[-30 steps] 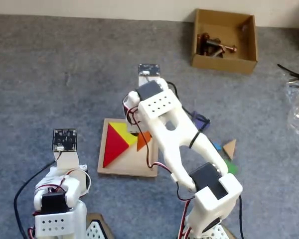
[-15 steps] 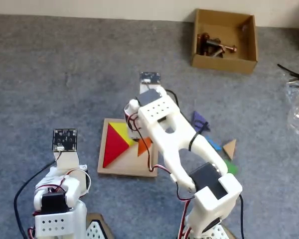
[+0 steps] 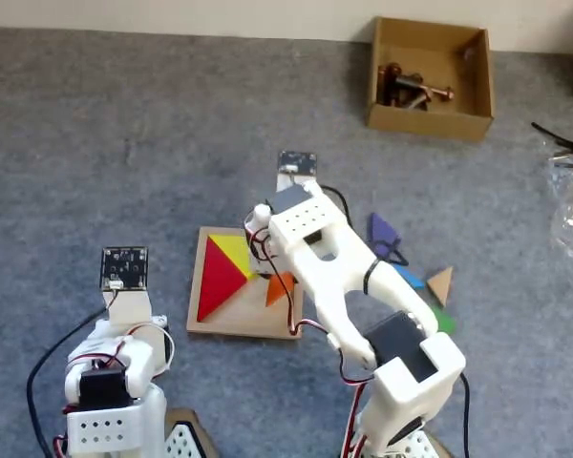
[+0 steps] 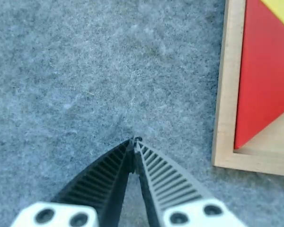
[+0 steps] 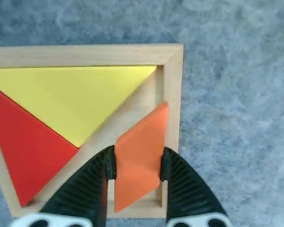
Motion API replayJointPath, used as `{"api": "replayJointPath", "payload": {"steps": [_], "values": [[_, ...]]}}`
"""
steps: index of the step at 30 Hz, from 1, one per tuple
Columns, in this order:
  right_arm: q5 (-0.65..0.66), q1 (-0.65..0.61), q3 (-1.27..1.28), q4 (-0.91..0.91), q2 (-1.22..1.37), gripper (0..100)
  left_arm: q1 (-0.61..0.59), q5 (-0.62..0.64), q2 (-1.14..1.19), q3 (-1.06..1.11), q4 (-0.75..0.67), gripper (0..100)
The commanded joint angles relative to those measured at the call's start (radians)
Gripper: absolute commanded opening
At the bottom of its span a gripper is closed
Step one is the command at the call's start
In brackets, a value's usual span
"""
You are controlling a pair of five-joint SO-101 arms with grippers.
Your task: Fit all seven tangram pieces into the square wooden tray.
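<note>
Two of the seven pieces are seated in the square wooden tray (image 3: 239,330): the large red triangle (image 3: 218,281) fills the side toward the left arm, and the large yellow triangle (image 3: 235,252) lies along the far edge, the two meeting along a slanted seam.

A third, the orange piece (image 5: 141,142), is clamped between the fingers of the right end effector (image 5: 137,156) over the bare wood on the tray's right side. From the right wrist view one of its corners seems to overlap the inner edge of the rim. I judge it not yet lying flat in its place, though I cannot tell whether it touches the wood.

Four pieces lie on the grey tabletop (image 3: 124,143) on the right arm's side of the tray: a purple piece (image 3: 382,229), a blue piece (image 3: 411,279) partly under the arm, a tan triangle (image 3: 442,284) and a green piece (image 3: 445,321). They lie near one another but apart from the tray.

Over the tabletop, just beside a near corner of the tray, the left end effector (image 4: 135,141) has its fingers closed together on nothing.

By this count, less than half of the task is done. The orange piece has to be settled, and then the four loose pieces brought in to fill the remaining half.
</note>
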Motion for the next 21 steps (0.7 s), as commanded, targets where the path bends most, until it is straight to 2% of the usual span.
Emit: {"api": "replayJointPath", "payload": {"steps": [1,21], "values": [[-0.011,-0.005,-0.007,-0.022,-0.016,1.1,-0.008,0.002,0.007,0.021,0.008,0],[-0.011,-0.008,-0.002,-0.056,-0.013,1.7,-0.008,0.002,0.007,0.021,0.008,0]]}}
